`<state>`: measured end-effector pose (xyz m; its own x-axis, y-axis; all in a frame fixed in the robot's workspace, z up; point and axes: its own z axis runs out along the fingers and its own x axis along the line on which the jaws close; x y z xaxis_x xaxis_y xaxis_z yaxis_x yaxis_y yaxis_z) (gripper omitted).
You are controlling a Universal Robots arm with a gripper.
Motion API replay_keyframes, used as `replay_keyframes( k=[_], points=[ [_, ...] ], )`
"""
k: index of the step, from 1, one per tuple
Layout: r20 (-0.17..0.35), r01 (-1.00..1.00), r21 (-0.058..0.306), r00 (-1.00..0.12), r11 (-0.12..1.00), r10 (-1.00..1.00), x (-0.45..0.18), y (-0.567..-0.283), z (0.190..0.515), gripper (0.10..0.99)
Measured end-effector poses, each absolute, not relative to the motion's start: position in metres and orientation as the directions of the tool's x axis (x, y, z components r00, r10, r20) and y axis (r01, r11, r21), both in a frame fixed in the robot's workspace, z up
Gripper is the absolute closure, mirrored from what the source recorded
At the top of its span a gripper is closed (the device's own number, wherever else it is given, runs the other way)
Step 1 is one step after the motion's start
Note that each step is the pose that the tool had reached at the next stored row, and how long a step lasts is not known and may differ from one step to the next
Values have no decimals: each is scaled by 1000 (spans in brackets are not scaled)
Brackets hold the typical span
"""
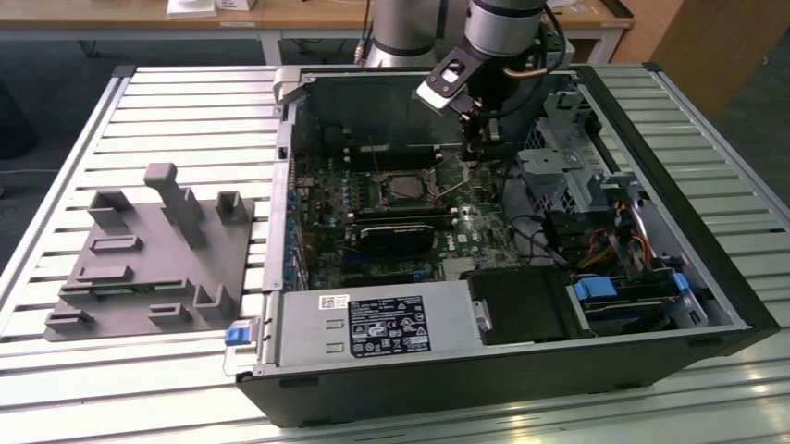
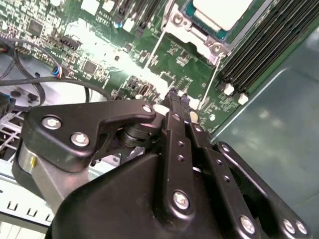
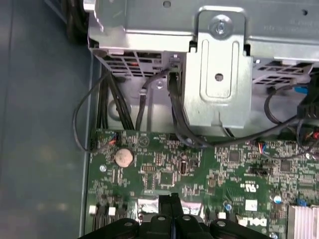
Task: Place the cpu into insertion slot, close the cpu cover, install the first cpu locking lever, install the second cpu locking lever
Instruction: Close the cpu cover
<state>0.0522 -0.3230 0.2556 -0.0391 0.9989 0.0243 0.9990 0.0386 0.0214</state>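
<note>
Your gripper (image 2: 177, 97), fingers pressed together, sits near the cpu (image 2: 219, 10); locking lever (image 2: 159, 42) looks thin, springy, so press its free end.

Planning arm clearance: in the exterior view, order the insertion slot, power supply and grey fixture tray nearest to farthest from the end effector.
1. insertion slot, mid-motherboard.
2. power supply, case's near edge.
3. grey fixture tray, outside case, exterior view's left.
</note>
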Motion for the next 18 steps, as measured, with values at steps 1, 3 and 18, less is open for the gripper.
replay_keyframes(
  k=[1,3,18],
  points=[
    [24,999,21,-39,39,999,54,-323,255,973],
    [24,999,21,-39,39,999,56,-322,254,973],
    [24,999,21,-39,39,999,70,-319,247,973]
  ],
)
